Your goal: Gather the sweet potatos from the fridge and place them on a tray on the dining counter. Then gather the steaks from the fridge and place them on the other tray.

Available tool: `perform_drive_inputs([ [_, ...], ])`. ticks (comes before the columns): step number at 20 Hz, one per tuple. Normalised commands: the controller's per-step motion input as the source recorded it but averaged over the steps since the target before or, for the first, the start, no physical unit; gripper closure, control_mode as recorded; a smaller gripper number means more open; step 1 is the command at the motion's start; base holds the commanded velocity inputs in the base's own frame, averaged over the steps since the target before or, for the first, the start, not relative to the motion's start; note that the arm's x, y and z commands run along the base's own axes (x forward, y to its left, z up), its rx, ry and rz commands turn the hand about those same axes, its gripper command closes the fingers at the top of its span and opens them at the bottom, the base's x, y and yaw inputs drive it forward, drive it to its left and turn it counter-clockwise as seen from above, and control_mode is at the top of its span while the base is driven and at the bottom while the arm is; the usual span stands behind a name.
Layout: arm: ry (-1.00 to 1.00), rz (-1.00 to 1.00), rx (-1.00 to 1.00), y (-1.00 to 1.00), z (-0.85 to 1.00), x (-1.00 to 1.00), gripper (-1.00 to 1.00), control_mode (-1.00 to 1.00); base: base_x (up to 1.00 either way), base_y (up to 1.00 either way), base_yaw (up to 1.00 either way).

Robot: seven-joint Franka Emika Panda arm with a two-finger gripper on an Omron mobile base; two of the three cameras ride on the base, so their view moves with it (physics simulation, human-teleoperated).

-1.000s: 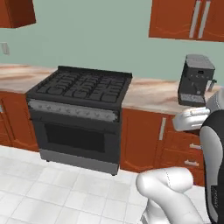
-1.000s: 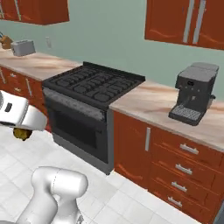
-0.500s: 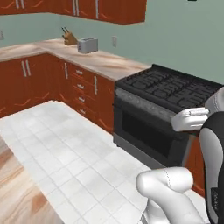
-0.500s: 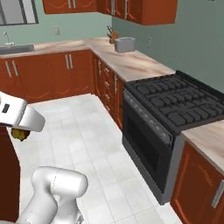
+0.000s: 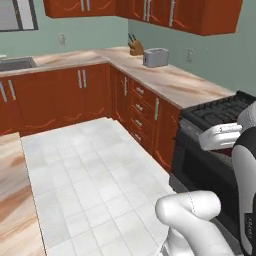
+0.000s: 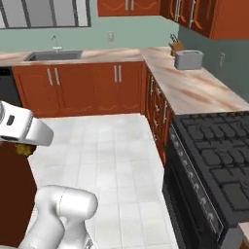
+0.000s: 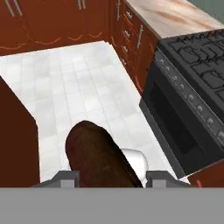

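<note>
Clenched on a dark brown oblong sweet potato (image 7: pixel 98 155), the hand (image 7: pixel 111 177) with its two grey finger tips (image 7: pixel 65 177) flanking the lump on either side. Seen from the hand view above a white tiled floor (image 7: pixel 65 83), beside a black gas stove with oven door (image 7: pixel 183 109) and just next to a dark red-brown panel (image 7: pixel 15 140). From the right base view, white hand (image 6: pixel 22 129) at the left edge, a small brownish bit of the potato (image 6: pixel 22 150) peeking below it. Beyond: red-brown cabinets (image 6: pixel 92 87), marbled tan surface (image 6: pixel 189 87) carrying a grey toaster (image 6: pixel 188 59) and knife block (image 6: pixel 175 44), steel sink (image 6: pixel 51 55) under a window. Tan-pink marbled island top (image 5: pixel 12 200) at the left edge of the left base view.
</note>
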Motion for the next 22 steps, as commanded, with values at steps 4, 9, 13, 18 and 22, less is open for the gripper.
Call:
perform_drive_inputs([
  [4, 0.0, 0.0, 0.0, 0.0, 0.0, 0.0, 1.0, 1.0, 0.99, -0.02, 0.66],
  [9, 0.0, 0.0, 0.0, 0.0, 0.0, 0.0, 1.0, 1.0, 1.0, 0.01, 0.17],
  [13, 0.0, 0.0, 0.0, 0.0, 0.0, 0.0, 1.0, 1.0, 1.0, 0.0, 0.0],
  [18, 0.0, 0.0, 0.0, 0.0, 0.0, 0.0, 1.0, 1.0, 1.0, -0.02, 0.0],
  [22, 0.0, 0.0, 0.0, 0.0, 0.0, 0.0, 1.0, 1.0, 1.0, 0.0, 0.05],
])
